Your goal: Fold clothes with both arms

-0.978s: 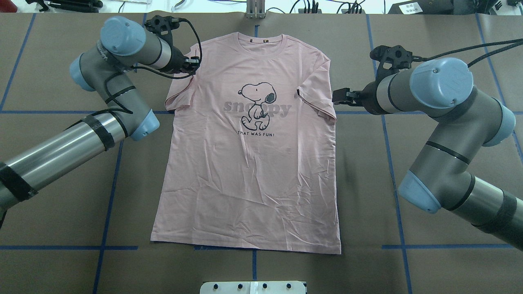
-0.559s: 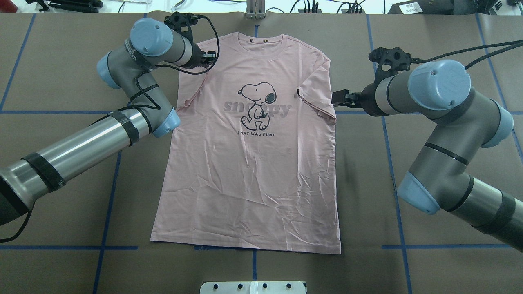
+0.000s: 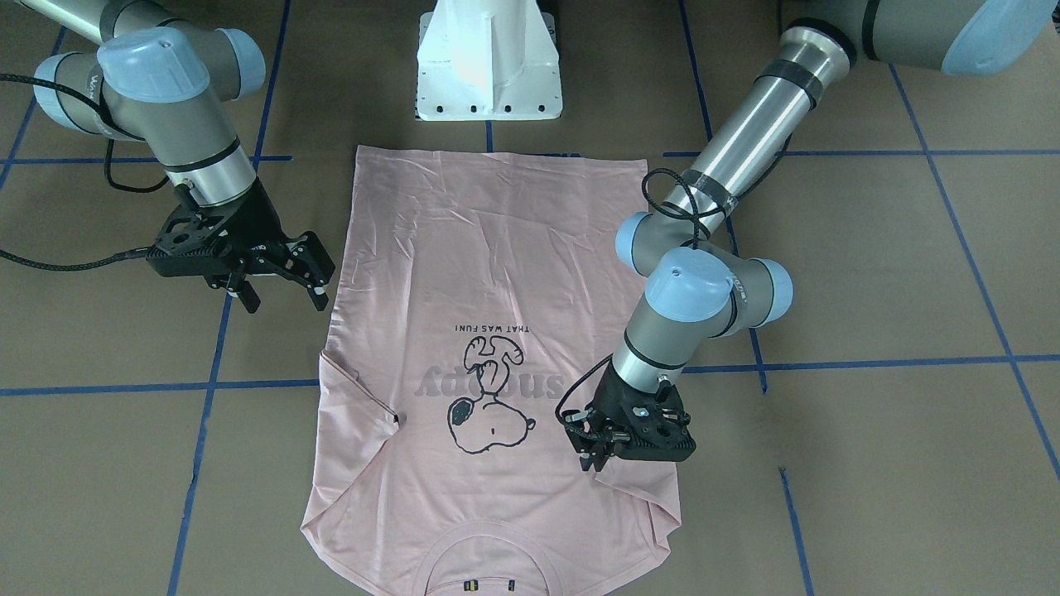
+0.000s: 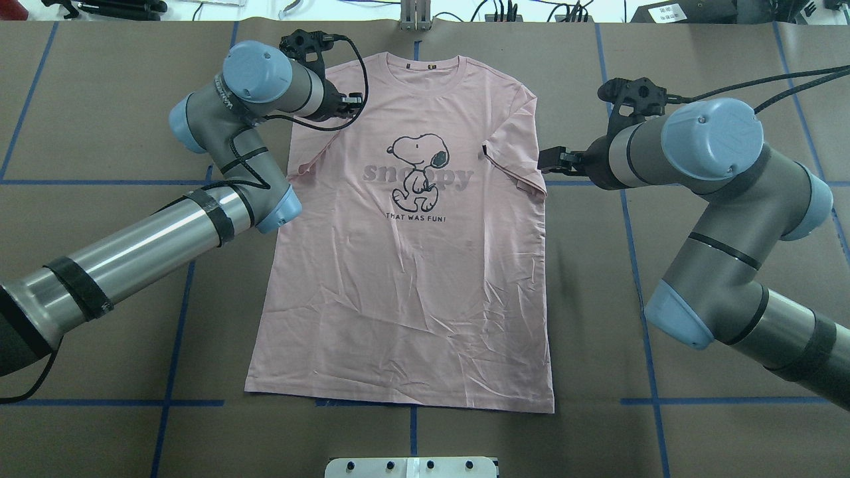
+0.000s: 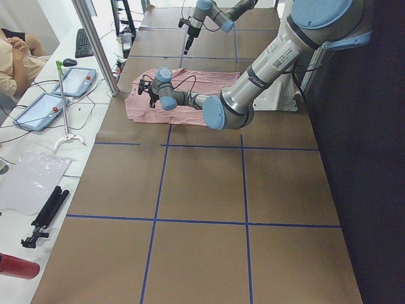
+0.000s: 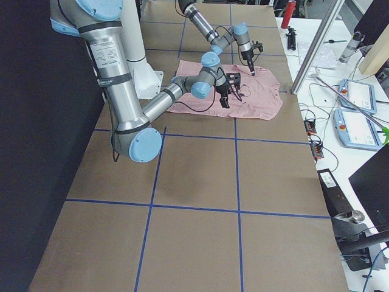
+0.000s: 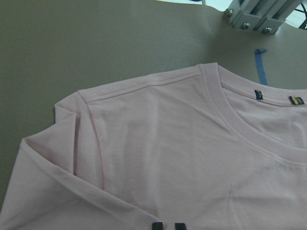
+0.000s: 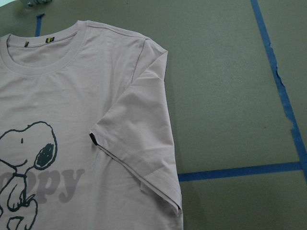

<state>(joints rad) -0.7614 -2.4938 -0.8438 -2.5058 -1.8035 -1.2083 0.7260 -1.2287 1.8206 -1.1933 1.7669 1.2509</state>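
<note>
The pale pink T-shirt [image 4: 405, 279] lies flat and front up on the brown table, its collar at the far edge. It also shows in the front view [image 3: 489, 248]. Both sleeves are folded inward onto the body. My left gripper [image 4: 354, 103] sits low over the left shoulder. Its fingertips [image 7: 156, 225] are close together at the hem of the left sleeve [image 4: 309, 149], and it is starting to open. My right gripper [image 3: 281, 300] is open and empty, just off the shirt beside the right sleeve [image 4: 521, 159], whose black tag [image 8: 94, 139] shows.
The white pedestal base [image 3: 489, 66] stands at the near hem side of the shirt. An aluminium post [image 4: 415, 16] stands beyond the collar. Blue tape lines [image 4: 179, 401] cross the table. A side table with tablets [image 5: 76, 82] and a person lies past the far edge.
My left arm has swung right, carrying the left sleeve inward onto the shirt body. The right arm has barely moved.
</note>
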